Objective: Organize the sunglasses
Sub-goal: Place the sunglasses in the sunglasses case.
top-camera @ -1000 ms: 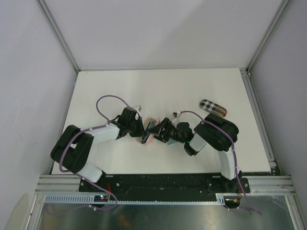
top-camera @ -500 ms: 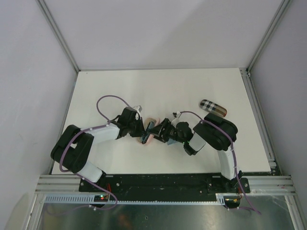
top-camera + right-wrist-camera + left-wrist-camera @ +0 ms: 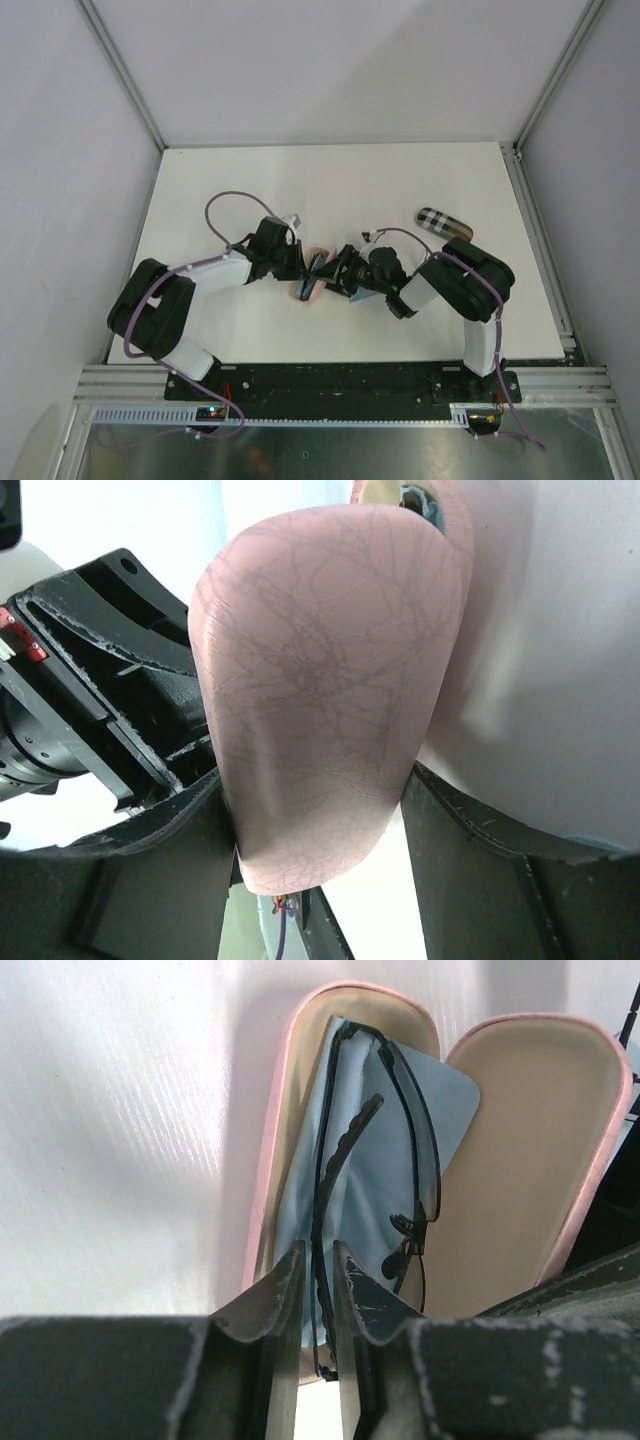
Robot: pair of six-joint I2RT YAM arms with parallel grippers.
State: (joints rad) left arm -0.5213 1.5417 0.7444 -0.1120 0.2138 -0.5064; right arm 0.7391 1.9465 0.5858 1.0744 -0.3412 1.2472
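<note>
Outward from the case, the right arm has swung. The left gripper straddles the sunglasses, lying lengthwise inside it, straight ahead; the right gripper clamps its shell.

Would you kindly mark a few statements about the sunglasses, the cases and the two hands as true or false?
1. The pink case lies open. True.
2. The left hand is closed on the sunglasses. False: its fingers are slightly parted around them.
3. The blue cloth lies on the bare table. False: it lies inside the pink case, under the sunglasses.
4. The right hand holds the checkered case. False: it clasps the pink case's lid; the checkered case lies apart on the table.
</note>
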